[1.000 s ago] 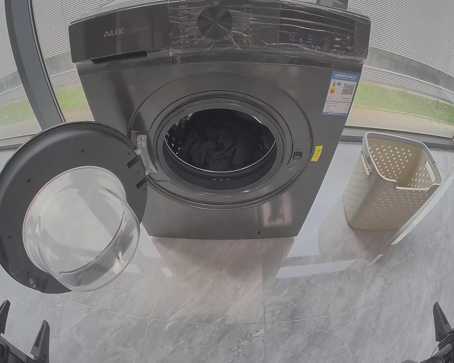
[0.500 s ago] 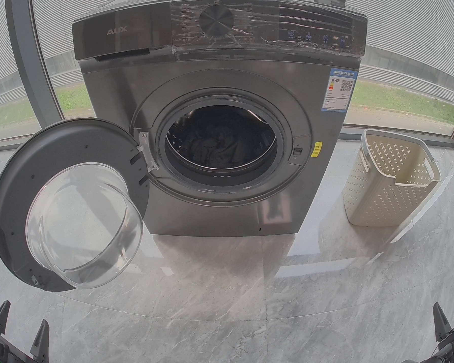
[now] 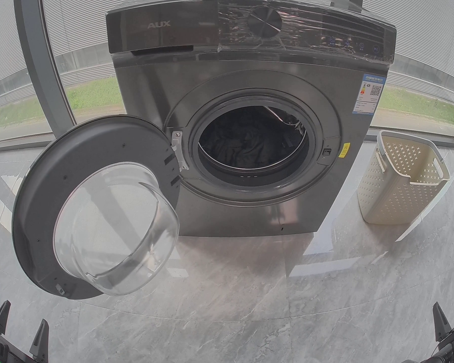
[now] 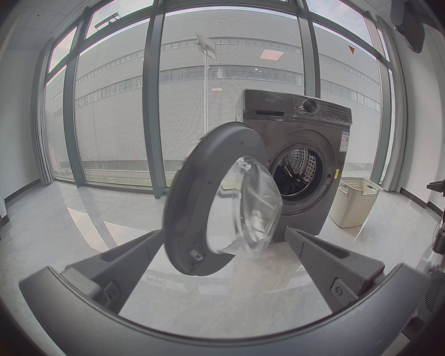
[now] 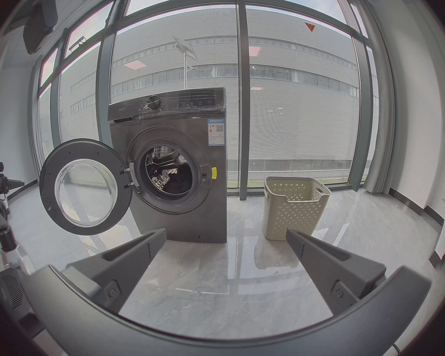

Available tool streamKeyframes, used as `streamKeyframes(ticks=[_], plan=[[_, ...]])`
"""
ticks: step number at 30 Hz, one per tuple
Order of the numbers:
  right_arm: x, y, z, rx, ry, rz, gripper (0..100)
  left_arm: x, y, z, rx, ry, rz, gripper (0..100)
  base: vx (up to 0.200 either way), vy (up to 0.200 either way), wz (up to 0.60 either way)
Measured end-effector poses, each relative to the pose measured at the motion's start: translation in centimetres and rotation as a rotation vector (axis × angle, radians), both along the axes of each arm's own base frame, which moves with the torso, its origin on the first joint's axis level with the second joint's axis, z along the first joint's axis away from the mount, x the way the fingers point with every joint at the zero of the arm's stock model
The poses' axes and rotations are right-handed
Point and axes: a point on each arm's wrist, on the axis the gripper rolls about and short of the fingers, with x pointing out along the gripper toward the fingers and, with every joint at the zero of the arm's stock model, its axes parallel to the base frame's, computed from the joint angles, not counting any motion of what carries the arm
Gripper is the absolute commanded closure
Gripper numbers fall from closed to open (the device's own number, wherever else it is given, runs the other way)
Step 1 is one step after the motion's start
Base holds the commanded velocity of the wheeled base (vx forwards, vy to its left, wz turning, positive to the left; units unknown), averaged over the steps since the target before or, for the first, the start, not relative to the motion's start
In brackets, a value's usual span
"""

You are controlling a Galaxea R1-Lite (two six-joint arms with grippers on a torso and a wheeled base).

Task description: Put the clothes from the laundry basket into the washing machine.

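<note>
Dark clothes [image 3: 249,139], perhaps one bundle, lie in the one washing machine [image 3: 146,84] at twelve o'clock; one cream laundry basket [image 3: 388,192] stands at two. My left gripper [image 3: 24,313] and right gripper [image 3: 450,296] both hang spread.

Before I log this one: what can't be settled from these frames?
- Basket floor: hidden by its own walls, head and right wrist views, so leftovers unknown.
- Clothes in the drum: dark heap, head view; count unclear.
- Left claw and right claw: cut by the head view's lower edge.
</note>
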Motion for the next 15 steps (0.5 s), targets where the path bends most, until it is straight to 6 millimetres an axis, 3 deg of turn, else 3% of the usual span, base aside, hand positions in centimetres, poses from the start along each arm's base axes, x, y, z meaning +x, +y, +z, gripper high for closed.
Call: streamKeyframes(ticks=[6, 15], plan=[[0.00, 0.00, 0.00, 0.000, 0.000, 0.000, 0, 0.00, 0.00, 0.00, 0.000, 0.000, -0.001, 0, 0.000, 0.200, 0.00], [0.01, 0.00, 0.00, 0.000, 0.001, 0.000, 0, 0.01, -0.01, 0.01, 0.016, 0.001, -0.005, 0, 0.000, 0.000, 0.00]])
